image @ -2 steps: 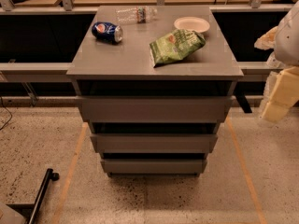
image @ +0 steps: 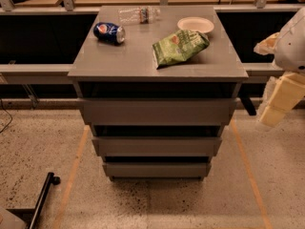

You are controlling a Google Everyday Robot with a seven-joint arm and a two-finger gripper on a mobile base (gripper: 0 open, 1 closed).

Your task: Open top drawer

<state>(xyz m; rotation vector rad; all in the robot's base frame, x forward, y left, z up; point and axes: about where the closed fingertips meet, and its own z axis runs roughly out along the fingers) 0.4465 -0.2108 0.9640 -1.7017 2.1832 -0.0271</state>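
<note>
The top drawer (image: 157, 111) is the widest of three matte grey drawer fronts in a small grey cabinet at the middle of the camera view. Its flat, handleless panel sits just under the cabinet top, with a dark gap above it. The two narrower drawer fronts (image: 157, 146) lie below it. My gripper (image: 275, 109), cream-coloured under a white arm, hangs at the right edge. It is to the right of the cabinet above the height of the top drawer and does not touch it.
On the cabinet top (image: 119, 61) lie a blue can (image: 109, 33) on its side, a clear plastic bottle (image: 138, 15), a white paper bowl (image: 195, 24) and a green chip bag (image: 179, 46). A black stand leg (image: 42, 197) lies on the speckled floor at lower left. Light grey railings run behind the cabinet.
</note>
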